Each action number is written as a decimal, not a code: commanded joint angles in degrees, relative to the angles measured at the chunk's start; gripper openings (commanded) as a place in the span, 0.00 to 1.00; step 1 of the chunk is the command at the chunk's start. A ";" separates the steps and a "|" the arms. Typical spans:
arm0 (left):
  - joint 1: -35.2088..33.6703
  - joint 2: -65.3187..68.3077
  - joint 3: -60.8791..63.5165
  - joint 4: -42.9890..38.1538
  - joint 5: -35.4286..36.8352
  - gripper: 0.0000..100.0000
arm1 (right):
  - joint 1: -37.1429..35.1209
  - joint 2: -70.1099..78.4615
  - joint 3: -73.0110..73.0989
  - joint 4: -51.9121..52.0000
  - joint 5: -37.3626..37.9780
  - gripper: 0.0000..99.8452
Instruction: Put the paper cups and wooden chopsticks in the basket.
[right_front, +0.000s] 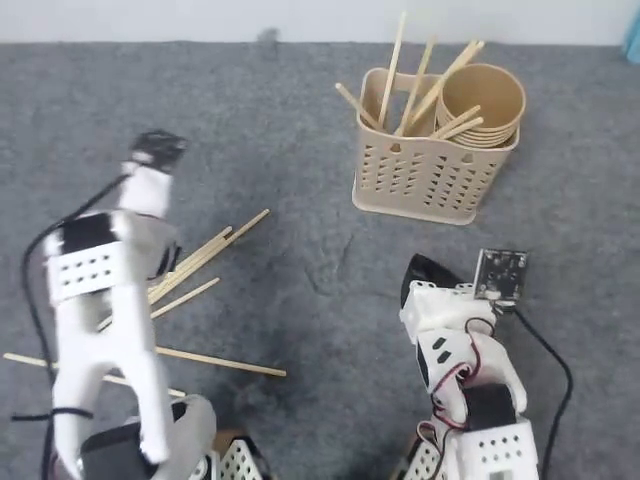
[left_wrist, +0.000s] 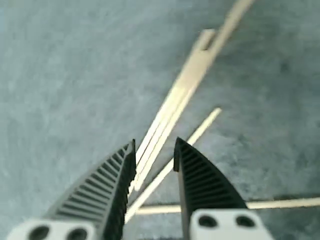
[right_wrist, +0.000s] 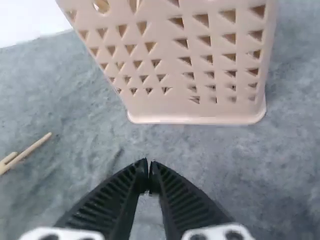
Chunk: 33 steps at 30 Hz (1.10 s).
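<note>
The beige perforated basket stands at the back right and holds a stack of paper cups and several wooden chopsticks. More chopsticks lie loose on the grey carpet at the left, under my left arm. In the left wrist view my left gripper is open just above a bundle of chopsticks; a single chopstick runs beside the bundle. My right gripper is shut and empty, a short way in front of the basket.
Two long chopsticks lie crosswise near the left arm's base. Two chopstick ends show on the carpet off to the side of my right gripper. Bare carpet stretches between the arms and in front of the basket.
</note>
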 joint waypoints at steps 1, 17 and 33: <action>5.45 -0.26 -1.98 -2.55 -4.84 0.12 | -0.22 0.66 1.23 -0.92 1.05 0.01; 19.96 11.52 4.00 -25.93 -7.56 0.11 | 0.04 0.66 1.23 -0.13 5.45 0.01; 19.43 39.82 -20.00 -23.38 -7.74 0.11 | 0.04 0.75 1.23 -0.13 5.54 0.01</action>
